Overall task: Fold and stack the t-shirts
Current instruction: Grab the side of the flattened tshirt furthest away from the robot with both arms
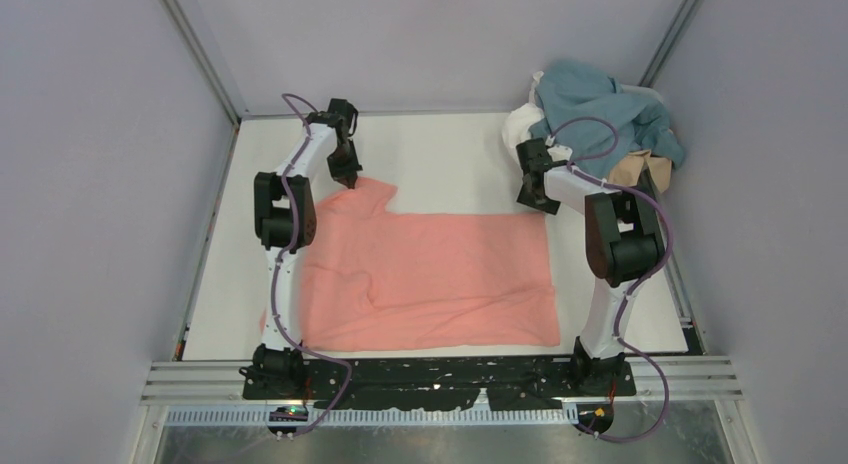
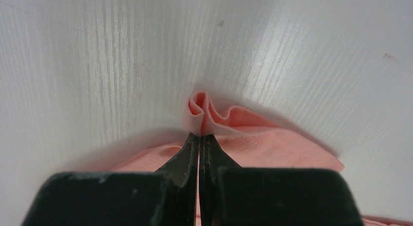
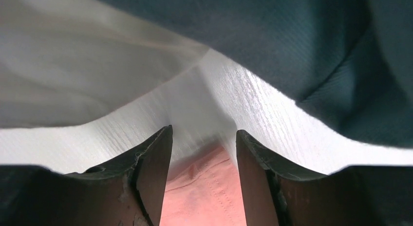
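Observation:
A salmon-pink t-shirt lies spread flat on the white table. My left gripper is at its far left corner, shut on a bunched fold of the pink cloth, with the fingertips pinching it at the table surface. My right gripper is open over the shirt's far right corner; the pink hem lies between its fingers and is not gripped. The teal-blue shirt, white shirt and tan shirt lie heaped at the back right.
The heap sits just behind my right gripper, so teal cloth and white cloth hang close over it. Bare white table runs along the back between the arms. Grey walls enclose the table on three sides.

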You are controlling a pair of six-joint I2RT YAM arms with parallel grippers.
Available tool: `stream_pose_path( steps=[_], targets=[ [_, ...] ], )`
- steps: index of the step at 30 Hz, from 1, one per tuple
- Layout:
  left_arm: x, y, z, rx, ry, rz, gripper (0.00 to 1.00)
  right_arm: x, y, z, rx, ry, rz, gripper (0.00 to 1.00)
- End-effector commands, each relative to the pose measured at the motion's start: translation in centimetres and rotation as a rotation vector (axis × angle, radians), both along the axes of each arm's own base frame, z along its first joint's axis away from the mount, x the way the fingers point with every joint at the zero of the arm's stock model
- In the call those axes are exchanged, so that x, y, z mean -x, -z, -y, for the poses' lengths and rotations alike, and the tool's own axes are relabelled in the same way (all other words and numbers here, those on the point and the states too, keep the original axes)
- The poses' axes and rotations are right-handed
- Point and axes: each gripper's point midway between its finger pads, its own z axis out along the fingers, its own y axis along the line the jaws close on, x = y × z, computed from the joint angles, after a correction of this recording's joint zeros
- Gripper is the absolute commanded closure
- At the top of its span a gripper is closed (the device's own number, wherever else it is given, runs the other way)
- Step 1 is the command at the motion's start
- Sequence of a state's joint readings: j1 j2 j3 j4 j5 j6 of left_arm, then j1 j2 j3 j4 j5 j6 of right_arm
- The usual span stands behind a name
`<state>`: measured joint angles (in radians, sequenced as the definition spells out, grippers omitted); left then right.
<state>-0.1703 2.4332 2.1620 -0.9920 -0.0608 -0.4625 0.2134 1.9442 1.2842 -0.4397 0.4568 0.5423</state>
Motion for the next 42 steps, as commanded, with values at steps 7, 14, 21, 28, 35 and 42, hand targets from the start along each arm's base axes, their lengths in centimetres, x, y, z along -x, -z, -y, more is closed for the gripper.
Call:
stream_pose_path(
  steps=[7,14,21,28,35,42],
  targets=[
    [-0.8,-1.8,0.2,0.001,0.009,0.064,1.00,2.4,-0.8,0.4,-0.014,0.029,-0.044,0.46],
    [-0.8,-1.8,0.1,0.000,0.007,0.065,1.00,3.5,-1.4,0.3,-0.033,0.026,-0.043,0.47],
    [-1.2,-2.0,0.5,0.029,0.027,0.078,1.00,2.5,-1.6,-0.5,-0.069,0.007,-0.015,0.63],
    [-2.4,-4.4,0.7,0.032,0.080,0.168,1.00,0.6,-3.3,-0.7,-0.058,-0.009,0.035,0.89],
    [-0.6,-7.0,1.7,0.091,0.174,0.267,1.00,1.3,-4.9,-2.3,-0.123,-0.081,0.083,0.94],
    [3.3,-7.7,2.0,0.126,0.248,0.349,1.00,3.3,-6.5,-3.7,-0.165,-0.155,0.128,0.95]
  ],
)
